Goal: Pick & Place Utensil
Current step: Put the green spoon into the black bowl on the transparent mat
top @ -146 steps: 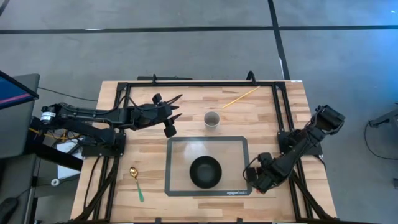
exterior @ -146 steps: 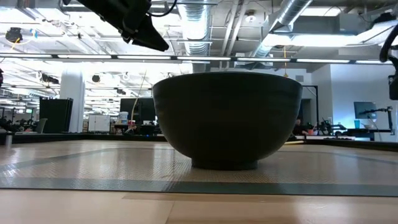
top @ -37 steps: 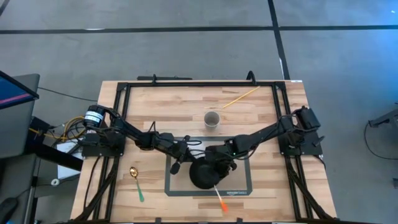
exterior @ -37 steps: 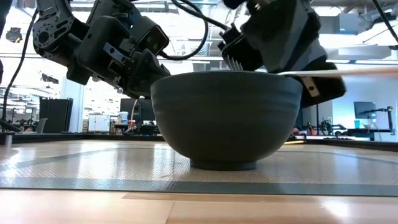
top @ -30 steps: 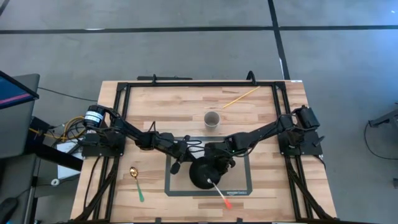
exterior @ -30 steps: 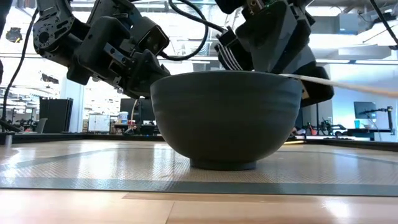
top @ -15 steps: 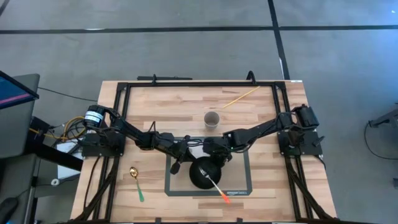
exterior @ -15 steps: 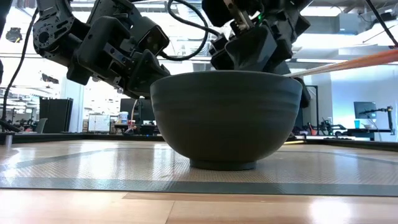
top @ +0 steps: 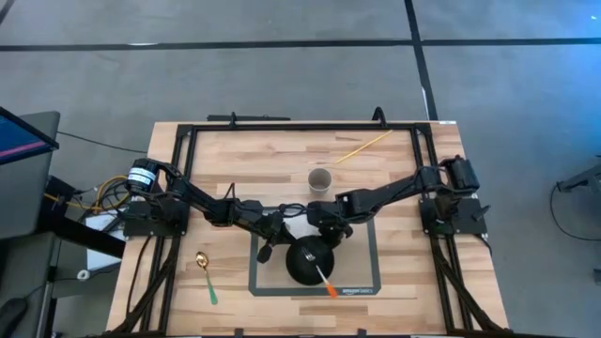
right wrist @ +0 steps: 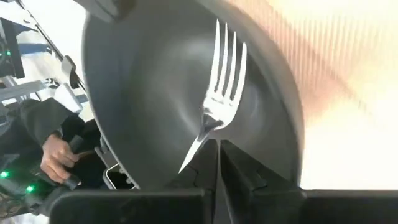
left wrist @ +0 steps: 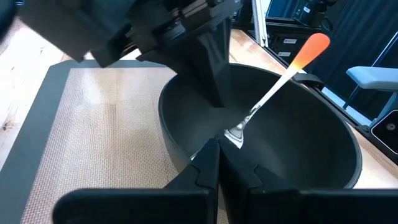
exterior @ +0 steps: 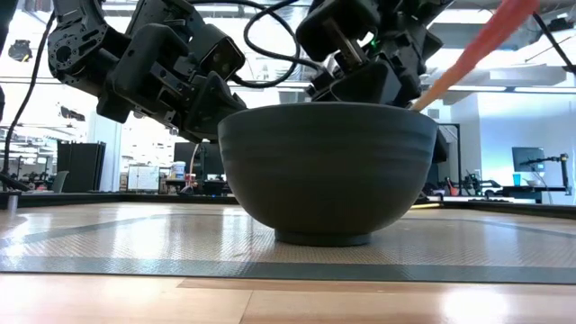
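A dark bowl [top: 297, 269] stands on a grey mat [top: 362, 230]. A fork with an orange-tipped handle [top: 325, 283] lies in it, tines down on the bowl's floor [left wrist: 236, 132], handle leaning on the near-right rim with the orange end [exterior: 490, 31] high. My right gripper [top: 321, 235] is shut over the bowl's far rim, pointing down into the bowl [left wrist: 214, 93] beside the fork's head [right wrist: 222, 68]. My left gripper [top: 281, 240] is shut at the bowl's far-left rim [left wrist: 186, 158]. My left gripper's shut fingertips [left wrist: 205, 149] lie across the bowl's far-left rim, coming slanting down from the table's left; I cannot tell whether they touch it. My right gripper's shut fingertips [right wrist: 211, 149] stand beside the fork's neck [right wrist: 200, 134]. One finger hides that spot, so I cannot tell whether they touch.
A small paper cup [top: 320, 179] and a thin wooden stick [top: 362, 146] lie at the far side of the table. A gold spoon with a green handle [top: 205, 274] lies near left. A person's hand [right wrist: 55, 154] shows beyond the table in the right wrist view.
My right gripper has gone toward the table's far edge, from over the bowl's middle to its far rim. The fork has slid that way with it. Its tines have sunk into the bowl and its handle has tipped from level to steeply slanted, orange end up.
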Action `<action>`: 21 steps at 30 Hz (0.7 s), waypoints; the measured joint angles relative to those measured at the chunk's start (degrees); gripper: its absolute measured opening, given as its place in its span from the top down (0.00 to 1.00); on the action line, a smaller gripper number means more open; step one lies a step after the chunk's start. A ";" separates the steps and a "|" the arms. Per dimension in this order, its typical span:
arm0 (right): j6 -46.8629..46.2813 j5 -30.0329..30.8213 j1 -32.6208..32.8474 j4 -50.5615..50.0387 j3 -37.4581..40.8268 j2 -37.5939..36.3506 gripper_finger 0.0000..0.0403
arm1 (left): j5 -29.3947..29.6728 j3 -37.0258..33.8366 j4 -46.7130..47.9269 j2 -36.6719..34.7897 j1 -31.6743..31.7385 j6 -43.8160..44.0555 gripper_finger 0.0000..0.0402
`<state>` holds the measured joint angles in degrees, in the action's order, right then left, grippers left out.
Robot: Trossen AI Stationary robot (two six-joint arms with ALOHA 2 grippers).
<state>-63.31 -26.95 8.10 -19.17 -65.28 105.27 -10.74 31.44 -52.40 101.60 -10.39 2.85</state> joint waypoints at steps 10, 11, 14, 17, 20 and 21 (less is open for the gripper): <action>7.79 0.01 -1.89 0.10 -3.82 -1.18 1.00 | 0.00 0.00 -0.07 0.00 0.00 0.00 0.98; 8.94 0.04 -1.91 -0.60 -4.98 -1.18 1.00 | 0.00 -0.02 -0.26 0.00 0.00 0.00 0.99; 15.85 0.05 -1.85 -3.22 -8.99 -1.18 1.00 | -0.01 -0.01 -0.75 -0.05 -0.02 0.03 0.98; 23.28 0.68 -1.71 -9.80 -12.79 -1.74 1.00 | 0.02 -0.11 0.00 -1.35 0.00 0.02 0.98; 29.59 6.36 -1.69 -15.97 -14.60 -3.29 1.00 | -0.02 -0.09 0.09 -5.09 -0.02 0.00 0.97; 30.75 9.03 -1.71 -18.42 -14.60 -4.17 1.00 | -0.04 -0.09 0.26 -6.34 -0.04 0.02 0.97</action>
<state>-32.56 -17.92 6.40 -37.59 -79.88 101.11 -10.78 31.35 -52.15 95.27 -10.43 2.87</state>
